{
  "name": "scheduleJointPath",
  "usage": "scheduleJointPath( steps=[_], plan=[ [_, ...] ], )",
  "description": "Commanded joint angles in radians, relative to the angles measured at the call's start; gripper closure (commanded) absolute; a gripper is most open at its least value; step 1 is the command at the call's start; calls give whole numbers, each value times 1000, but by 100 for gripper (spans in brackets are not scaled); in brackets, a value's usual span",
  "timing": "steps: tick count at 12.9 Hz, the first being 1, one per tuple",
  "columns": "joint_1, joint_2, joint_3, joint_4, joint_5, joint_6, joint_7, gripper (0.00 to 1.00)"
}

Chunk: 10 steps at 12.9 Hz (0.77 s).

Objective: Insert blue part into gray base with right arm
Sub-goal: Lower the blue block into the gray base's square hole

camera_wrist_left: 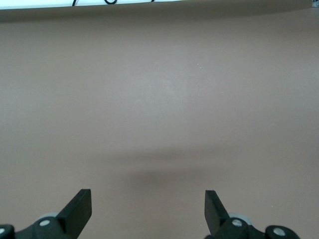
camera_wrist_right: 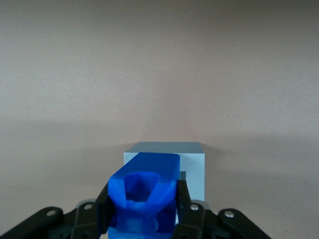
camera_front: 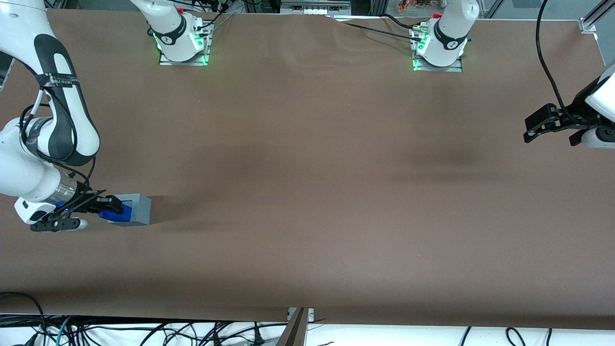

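The right arm (camera_front: pixel 45 125) was bent down low over the working arm's end of the table. Its elbow was up high and its wrist was turned almost straight down. A small blue light glowed at the wrist. The black gripper (camera_front: pixel 111 205) pointed down, close above the table. Its two fingers (camera_wrist_right: pixel 185 199) were squeezed tight on the blue part (camera_wrist_right: pixel 144 196).
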<state>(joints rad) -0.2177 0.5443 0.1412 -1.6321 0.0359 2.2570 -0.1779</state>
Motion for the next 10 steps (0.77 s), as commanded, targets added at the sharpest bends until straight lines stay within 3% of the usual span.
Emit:
scheduleJointPath(
  steps=[1, 10],
  plan=[
    [-9, 9, 5, 24, 25, -5, -32, 89],
    [-23, -10, 5, -21, 27, -20, -98, 87]
  ],
)
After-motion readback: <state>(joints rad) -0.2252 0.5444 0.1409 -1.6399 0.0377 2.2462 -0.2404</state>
